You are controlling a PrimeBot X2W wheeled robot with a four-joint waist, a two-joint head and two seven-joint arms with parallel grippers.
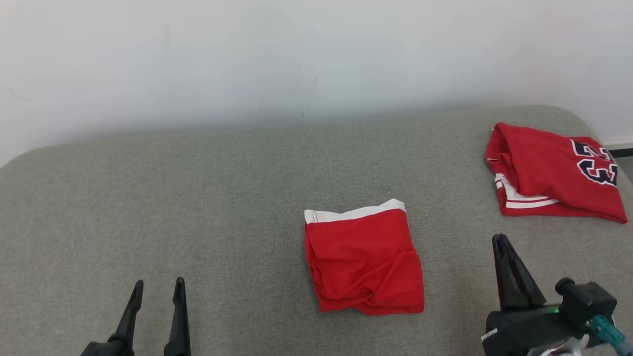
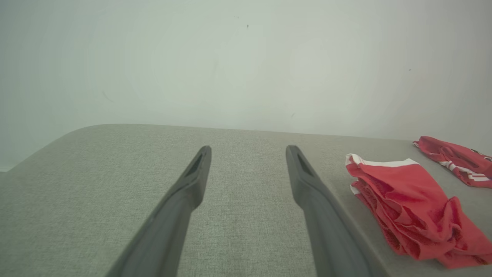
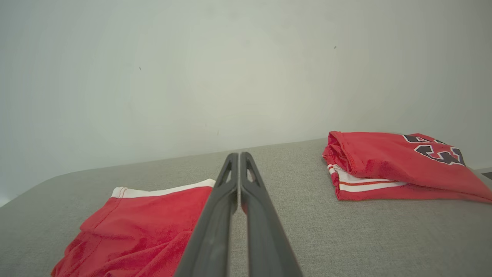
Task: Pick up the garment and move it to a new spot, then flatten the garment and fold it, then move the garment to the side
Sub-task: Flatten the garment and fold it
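The left gripper point(image 1: 159, 281) is spread wide and holds nothing. The right gripper point(image 1: 499, 240) is closed tight, fingers together, and is also empty. Both are over the grey cushion point(image 1: 198, 198). There are two red garments. One pair of folded shorts point(image 1: 363, 262) lies between the grippers, nearer the right one. One folded jersey point(image 1: 549, 173) lies beyond the right gripper, well apart from the shorts.

Head camera high over cushion point(image 1: 148, 198); wrist cameras low, wallward; garment point(image 1: 363, 257) in all.
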